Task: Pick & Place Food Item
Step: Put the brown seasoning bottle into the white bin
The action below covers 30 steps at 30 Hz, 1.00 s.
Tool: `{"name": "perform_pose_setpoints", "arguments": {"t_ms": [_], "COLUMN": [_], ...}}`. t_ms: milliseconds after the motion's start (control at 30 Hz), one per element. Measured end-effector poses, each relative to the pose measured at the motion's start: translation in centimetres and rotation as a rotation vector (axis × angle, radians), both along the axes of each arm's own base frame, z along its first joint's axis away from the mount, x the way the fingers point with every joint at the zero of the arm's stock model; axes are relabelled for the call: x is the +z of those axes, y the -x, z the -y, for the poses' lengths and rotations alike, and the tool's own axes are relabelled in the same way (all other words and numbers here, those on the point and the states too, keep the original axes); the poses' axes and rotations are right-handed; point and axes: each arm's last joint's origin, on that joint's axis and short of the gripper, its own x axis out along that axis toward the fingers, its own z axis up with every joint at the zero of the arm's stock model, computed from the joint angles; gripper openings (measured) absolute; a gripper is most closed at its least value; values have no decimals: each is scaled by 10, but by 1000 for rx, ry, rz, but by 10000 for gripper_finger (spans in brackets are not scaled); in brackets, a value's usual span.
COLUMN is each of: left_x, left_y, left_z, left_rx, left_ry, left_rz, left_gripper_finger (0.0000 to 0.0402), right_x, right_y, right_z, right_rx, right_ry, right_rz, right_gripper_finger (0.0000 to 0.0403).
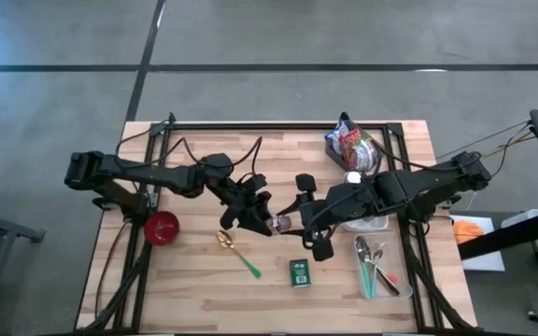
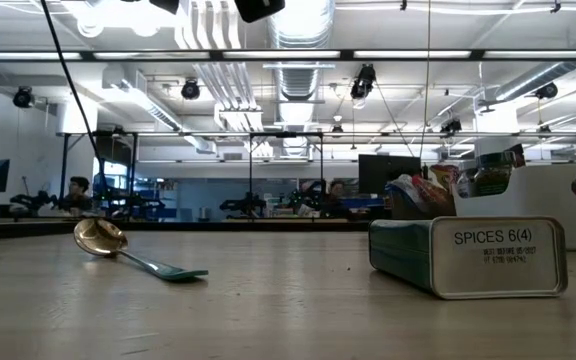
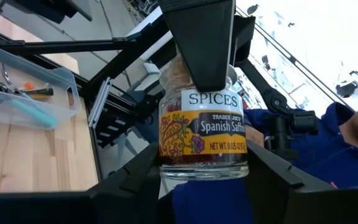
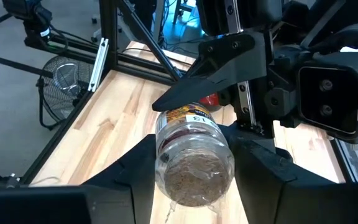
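A small glass spice jar (image 1: 284,224) with a yellow "Spanish Saffron" label (image 3: 202,127) and a cork top (image 4: 194,174) hangs above the middle of the table, lying roughly level. My left gripper (image 1: 267,220) comes in from the left and is shut on the jar's base end. My right gripper (image 1: 299,222) comes in from the right and is shut on its cork end. The left wrist view shows my left gripper (image 3: 204,177) around the jar. The right wrist view shows my right gripper (image 4: 194,165) around it. My left gripper pinches the jar's glass base end (image 3: 166,173) between its two fingers, one on each side. The fingers come level from the table's left. The jar is lifted clear of the table. My right gripper has the jar's cork end (image 4: 166,163) between its two fingers (image 4: 135,171), which lie against its opposite sides. They come from the table's right, slanting a little downward. The cork faces back along the fingers.
On the table lie a red bowl (image 1: 162,227) at the left, a gold spoon with a green handle (image 1: 237,251), a green spice tin (image 1: 299,272), a clear bin of utensils (image 1: 381,268) at the right and a snack bag (image 1: 351,145) at the far right.
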Motion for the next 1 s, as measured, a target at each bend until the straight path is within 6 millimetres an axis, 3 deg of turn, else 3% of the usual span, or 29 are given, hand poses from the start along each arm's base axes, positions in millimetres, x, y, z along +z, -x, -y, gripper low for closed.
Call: {"name": "perform_pose_setpoints", "arguments": {"t_ms": [333,533,667,1000], "left_x": [7,12,12,8], "left_y": [-1,-2,-2,12], "left_z": [0,-1,-1,-18], "left_rx": [1,14,18,60], "left_ry": [1,0,0,-20], "left_rz": [16,35,31,-127], "left_gripper_finger": [179,296,349,372], "right_x": [2,2,2,-2], "right_y": [0,2,5,26], "right_z": [0,1,2,15], "right_rx": [-5,-31,-43,-202], "right_ry": [-8,-34,-54,-50], "right_rz": [8,2,-13,-241], "right_gripper_finger": [166,166,166,166]}}
